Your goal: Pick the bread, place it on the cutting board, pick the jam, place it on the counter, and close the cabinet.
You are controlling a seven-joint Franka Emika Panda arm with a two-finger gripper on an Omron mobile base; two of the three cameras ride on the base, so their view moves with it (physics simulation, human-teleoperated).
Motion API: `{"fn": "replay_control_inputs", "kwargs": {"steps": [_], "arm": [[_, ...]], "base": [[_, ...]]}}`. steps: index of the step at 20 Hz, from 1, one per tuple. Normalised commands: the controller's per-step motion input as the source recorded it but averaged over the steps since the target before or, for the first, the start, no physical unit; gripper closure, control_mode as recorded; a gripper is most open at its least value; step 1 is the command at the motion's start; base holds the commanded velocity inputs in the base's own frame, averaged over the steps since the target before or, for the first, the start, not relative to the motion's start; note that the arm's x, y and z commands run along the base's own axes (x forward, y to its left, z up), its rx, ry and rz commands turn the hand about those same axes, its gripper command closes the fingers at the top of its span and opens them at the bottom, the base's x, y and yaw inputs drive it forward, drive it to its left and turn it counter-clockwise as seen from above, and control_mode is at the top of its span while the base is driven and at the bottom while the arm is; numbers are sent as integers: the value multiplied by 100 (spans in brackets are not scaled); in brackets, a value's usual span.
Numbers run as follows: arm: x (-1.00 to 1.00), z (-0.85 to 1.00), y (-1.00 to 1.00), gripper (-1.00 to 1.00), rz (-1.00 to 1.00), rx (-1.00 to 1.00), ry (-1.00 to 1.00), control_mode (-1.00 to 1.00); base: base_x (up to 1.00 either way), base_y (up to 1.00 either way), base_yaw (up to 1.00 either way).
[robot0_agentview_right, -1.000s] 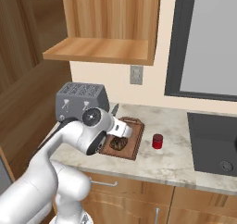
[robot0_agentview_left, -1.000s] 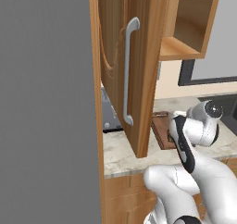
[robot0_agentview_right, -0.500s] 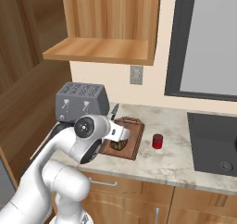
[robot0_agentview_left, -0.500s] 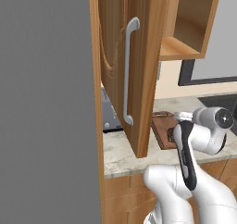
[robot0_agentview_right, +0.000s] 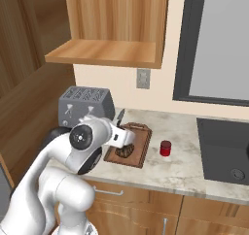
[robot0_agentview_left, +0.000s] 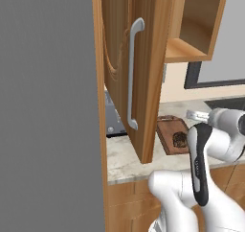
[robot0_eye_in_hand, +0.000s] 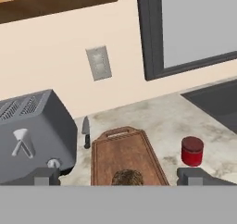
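Over the last second the arm has swung from upright to lower and nearer the base, its pincer [robot0_eye_in_hand: 118, 177] released, both tips wide apart and empty. The rough dark brown bread lump [robot0_agentview_right: 124, 151] lies on the reddish-brown rimmed cutting board [robot0_eye_in_hand: 121, 150]; the small red jam jar [robot0_agentview_right: 166, 148] stands on the beige marbled bench [robot0_agentview_right: 194, 166] at the board's three o'clock. Only the light wooden cabinet door [robot0_agentview_left: 139, 68], open, remains. No writing is legible.
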Motion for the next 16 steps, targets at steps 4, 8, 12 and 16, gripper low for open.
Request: {"fn": "replay_control_inputs", "kwargs": {"steps": [4,8,12,16], "arm": [[-23,46,17,-100,0,0,-8,-100],[-17,44,24,-100,0,0,-6,-100],[-18,43,18,-100,0,0,-8,-100],[-24,47,15,-100,0,0,-10,-100]], "base": [[0,0,0],[0,0,0],[0,0,0],[0,0,0]]}}
